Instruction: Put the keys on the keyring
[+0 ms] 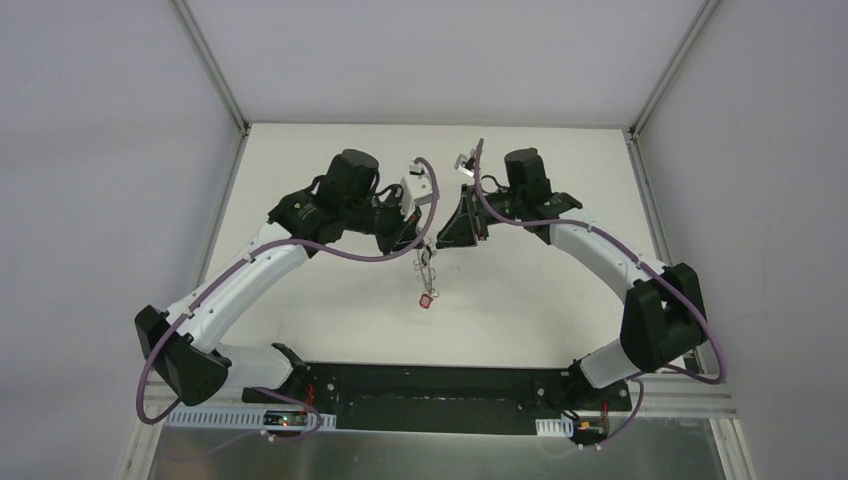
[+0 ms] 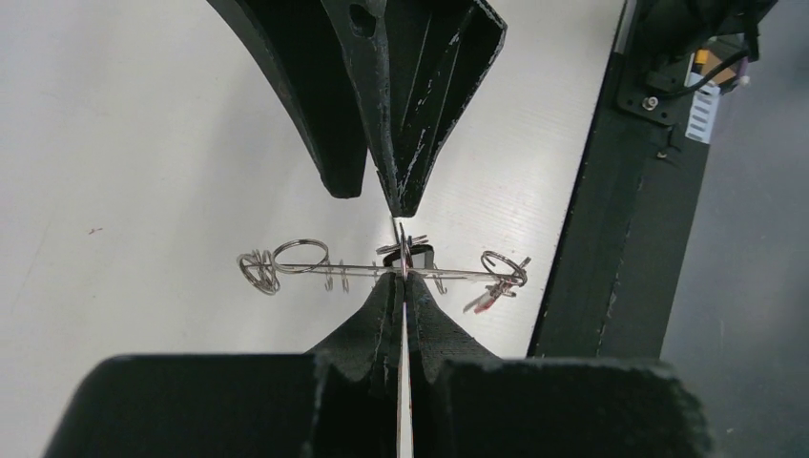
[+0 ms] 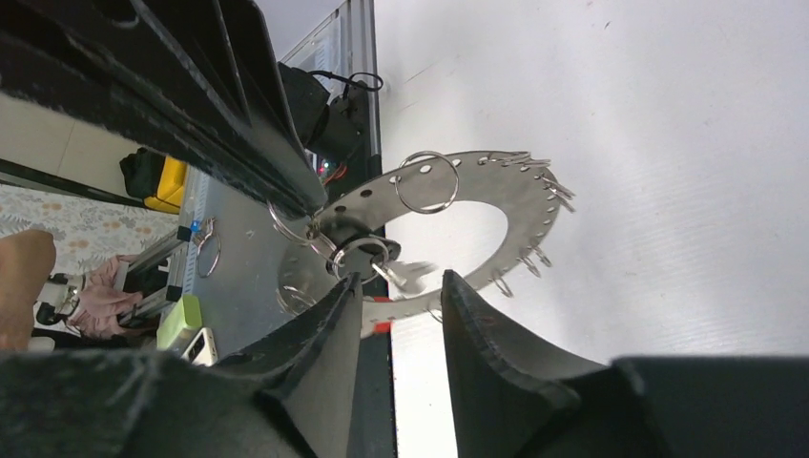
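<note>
Nearest the left wrist camera, the left gripper (image 2: 402, 286) has its fingers pressed together on the flat band of the keyring (image 3: 477, 181). It pinches the keyring at the rim, so the plate hangs in the air between the two arms rather than lying on the table. That hold looks deliberate — with the keyring clamped at one side, its face and the wire loops (image 3: 551, 189) round its edge are turned towards the other arm, which can work at a loop without the keyring sliding away.

One key with a red head (image 1: 429, 300) dangles below the keyring's lowest part, so it seems to be threaded already. A small silver key (image 3: 405, 275) sits just beside the left gripper's pinch point, near the keyring's inner edge. It is blurred, and I cannot tell whether it is on a loop or only lying against one.

The right gripper (image 3: 399, 281) faces the keyring with its fingers spread, one on each side of that silver key. Whether either pad touches it cannot be made out. Judging from this, the step in hand is working that key onto its loop — a fiddly move that needs the left pinch to stay firm.

Both arms reach to the middle of the white table (image 1: 350, 320), with the keyring held above it
</note>
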{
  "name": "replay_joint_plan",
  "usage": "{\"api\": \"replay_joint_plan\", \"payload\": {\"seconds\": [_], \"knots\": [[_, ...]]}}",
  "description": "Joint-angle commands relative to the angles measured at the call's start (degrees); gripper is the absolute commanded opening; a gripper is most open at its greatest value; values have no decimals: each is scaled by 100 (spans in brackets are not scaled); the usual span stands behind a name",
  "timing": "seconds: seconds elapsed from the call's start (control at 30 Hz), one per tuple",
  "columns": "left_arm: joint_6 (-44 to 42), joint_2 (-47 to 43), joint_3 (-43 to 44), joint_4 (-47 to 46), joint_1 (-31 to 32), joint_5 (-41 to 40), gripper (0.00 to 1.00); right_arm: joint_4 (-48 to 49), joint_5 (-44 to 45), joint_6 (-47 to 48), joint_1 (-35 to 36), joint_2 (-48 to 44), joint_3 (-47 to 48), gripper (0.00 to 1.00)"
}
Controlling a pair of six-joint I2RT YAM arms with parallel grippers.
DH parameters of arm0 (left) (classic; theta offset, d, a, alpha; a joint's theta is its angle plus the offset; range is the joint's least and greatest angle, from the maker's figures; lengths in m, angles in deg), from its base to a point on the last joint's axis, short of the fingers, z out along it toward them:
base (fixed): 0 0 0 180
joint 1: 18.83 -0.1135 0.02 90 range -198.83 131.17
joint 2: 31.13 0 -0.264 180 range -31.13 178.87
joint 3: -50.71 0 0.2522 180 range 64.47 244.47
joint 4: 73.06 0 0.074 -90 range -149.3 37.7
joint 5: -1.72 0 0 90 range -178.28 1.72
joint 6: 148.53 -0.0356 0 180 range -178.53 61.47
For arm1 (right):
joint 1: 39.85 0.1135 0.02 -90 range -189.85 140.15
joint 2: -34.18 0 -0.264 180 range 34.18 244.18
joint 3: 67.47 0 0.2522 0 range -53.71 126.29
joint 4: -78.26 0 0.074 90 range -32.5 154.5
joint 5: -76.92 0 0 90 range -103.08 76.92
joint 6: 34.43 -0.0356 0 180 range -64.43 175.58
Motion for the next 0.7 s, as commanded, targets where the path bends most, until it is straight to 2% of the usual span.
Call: {"api": "replay_joint_plan", "payload": {"seconds": [0.0,0.37,0.67], "knots": [[232,-255,-61,-389,-179,901,0,-84,-402,519,-49,-404,-41,40],[738,-247,-119,-794,-424,1795,0,-1102,-342,1321,-48,-840,384,42],[1545,-203,-387,-1613,-530,2293,0,-1290,-288,1293,-35,-1059,631,42]]}}
